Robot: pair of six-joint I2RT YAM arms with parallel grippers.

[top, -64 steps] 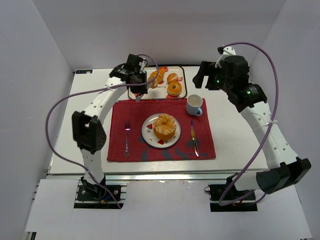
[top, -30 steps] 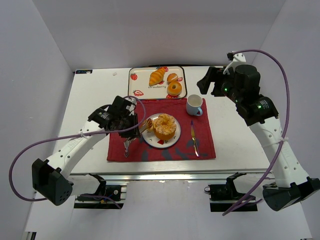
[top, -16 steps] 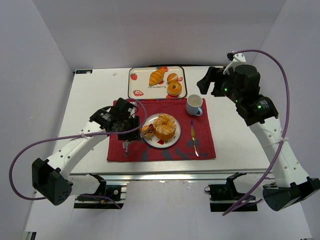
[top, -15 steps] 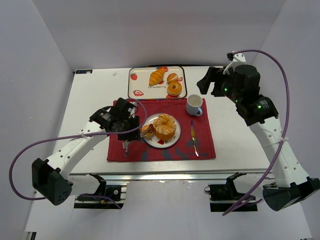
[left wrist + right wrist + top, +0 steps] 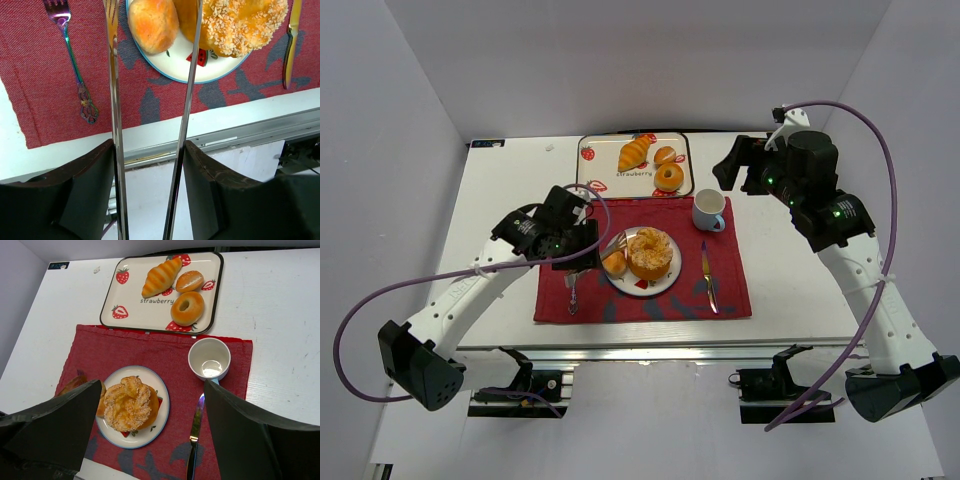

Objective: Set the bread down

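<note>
A small round bun point(image 5: 615, 263) point(image 5: 152, 22) lies on the left side of the white plate point(image 5: 642, 287) point(image 5: 175, 70), touching the large ring-shaped loaf point(image 5: 650, 252) point(image 5: 240, 22) point(image 5: 129, 402). My left gripper point(image 5: 582, 246) point(image 5: 149, 150) is part open, with a pair of metal tongs point(image 5: 115, 100) between its fingers. The tongs' arms stand apart on either side of the bun, and nothing is pinched between them. Above the table's back right, my right gripper point(image 5: 733, 170) point(image 5: 152, 385) hangs open and empty.
The plate sits on a red placemat point(image 5: 560, 222) with a fork point(image 5: 573, 290) to its left and a knife point(image 5: 707, 275) to its right. A white cup point(image 5: 708, 210) stands behind the knife. The strawberry tray point(image 5: 588, 172) at the back holds a croissant point(image 5: 634, 154), a donut point(image 5: 668, 177) and a small roll point(image 5: 665, 155).
The left arm brought the bun from the tray to the plate in the tongs. The tongs have spread and the bun now rests on the plate. The right arm barely moved.
</note>
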